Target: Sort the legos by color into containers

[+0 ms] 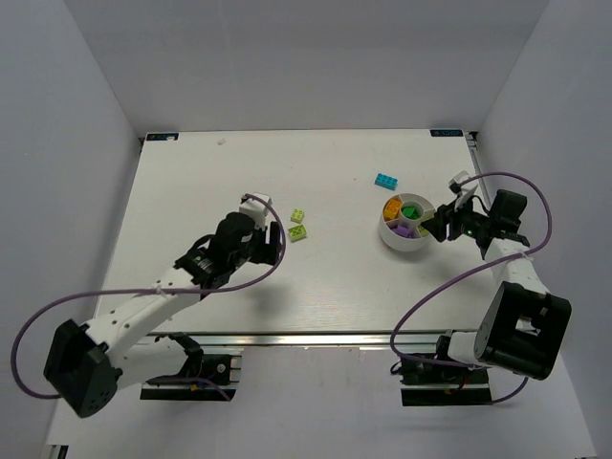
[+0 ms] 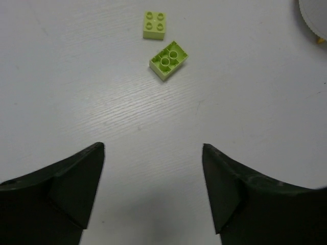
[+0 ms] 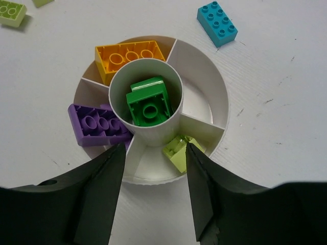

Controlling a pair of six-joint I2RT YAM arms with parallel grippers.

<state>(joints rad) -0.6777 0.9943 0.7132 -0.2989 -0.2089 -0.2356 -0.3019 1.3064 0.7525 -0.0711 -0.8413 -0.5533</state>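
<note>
The white divided bowl (image 3: 220,97) holds an orange lego (image 3: 130,56), a purple lego (image 3: 97,125), a dark green lego (image 3: 148,102) in its round centre, and a lime lego (image 3: 180,151) lying tilted in the near compartment. My right gripper (image 3: 154,153) hovers open over the bowl's near rim, its right finger beside the lime lego. A cyan lego (image 1: 386,181) lies on the table beyond the bowl (image 1: 397,242). Two lime legos (image 2: 155,24) (image 2: 168,60) lie ahead of my left gripper (image 2: 153,148), which stands open over bare table.
The bowl's rim (image 2: 314,15) shows at the top right of the left wrist view. The white table (image 1: 191,191) has walls at the back and both sides. Purple cables loop off both arms near the front edge.
</note>
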